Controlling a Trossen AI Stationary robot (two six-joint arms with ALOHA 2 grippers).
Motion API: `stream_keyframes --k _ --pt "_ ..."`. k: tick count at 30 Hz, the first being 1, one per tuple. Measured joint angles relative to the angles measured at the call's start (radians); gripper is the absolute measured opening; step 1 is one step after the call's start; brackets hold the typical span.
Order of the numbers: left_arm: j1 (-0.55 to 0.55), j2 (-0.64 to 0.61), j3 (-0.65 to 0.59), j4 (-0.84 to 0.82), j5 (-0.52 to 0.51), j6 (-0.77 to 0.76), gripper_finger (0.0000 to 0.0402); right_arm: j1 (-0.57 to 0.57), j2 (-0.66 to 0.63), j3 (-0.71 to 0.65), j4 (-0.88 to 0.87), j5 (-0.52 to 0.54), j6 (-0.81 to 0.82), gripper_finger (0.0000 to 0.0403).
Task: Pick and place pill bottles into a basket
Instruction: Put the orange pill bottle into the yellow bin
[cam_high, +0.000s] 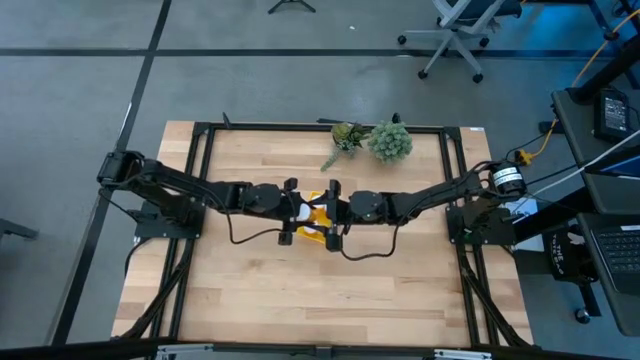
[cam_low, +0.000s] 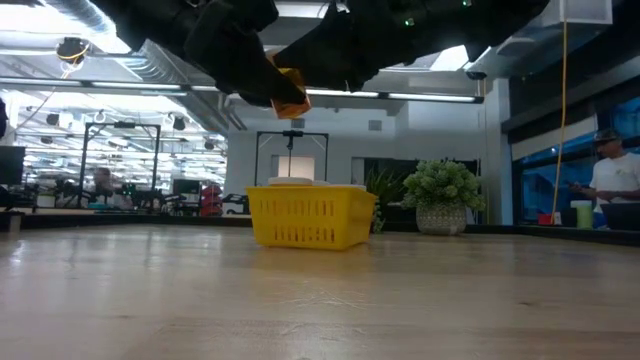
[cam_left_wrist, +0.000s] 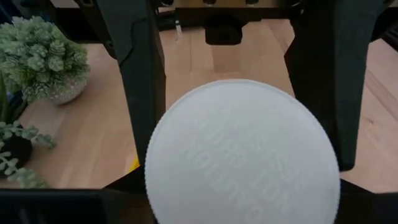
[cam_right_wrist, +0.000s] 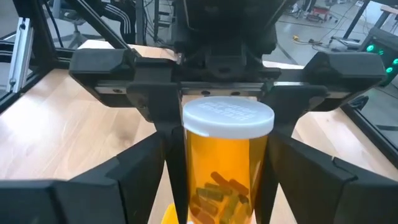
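Observation:
The yellow basket (cam_low: 310, 218) stands at the table's middle, under both grippers (cam_high: 322, 232). A white cap (cam_low: 292, 181) shows just above its rim. My left gripper (cam_left_wrist: 236, 124) is shut on an orange pill bottle (cam_right_wrist: 225, 168) with a white cap (cam_left_wrist: 242, 155), high above the basket (cam_low: 290, 92). My right gripper (cam_right_wrist: 217, 205) faces it from the table's right. It is open, its fingers wide apart on either side of the bottle's lower end, not touching it. My left gripper pinches the bottle's orange wall just under the cap (cam_right_wrist: 189, 155) between its two fingers (cam_right_wrist: 169, 137). The fingers lie along the bottle, and the cap faces back toward the wrist. The bottle is lifted clear, high above the basket.
Two green plant sprigs in small pots (cam_high: 390, 141) (cam_high: 346, 135) stand at the table's far edge, behind the basket. Bare wood lies toward the near edge. A person (cam_low: 612, 180) stands in the room beyond the table.

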Motion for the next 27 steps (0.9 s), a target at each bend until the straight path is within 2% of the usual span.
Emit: stream_keyframes --k 4,17,27 --pt "0.001 0.0 0.031 -0.065 -0.001 0.007 0.0189 -0.004 -0.001 0.0 -0.003 0.0 0.003 0.0287" --pt "0.001 0.0 0.035 -0.075 0.015 0.002 0.0189 -0.008 -0.001 0.0 -0.006 -0.007 0.0 0.0284" --pt "0.0 0.0 0.036 -0.081 0.029 0.003 0.0189 -0.008 0.0 0.0 -0.007 -0.006 0.0 0.0212"
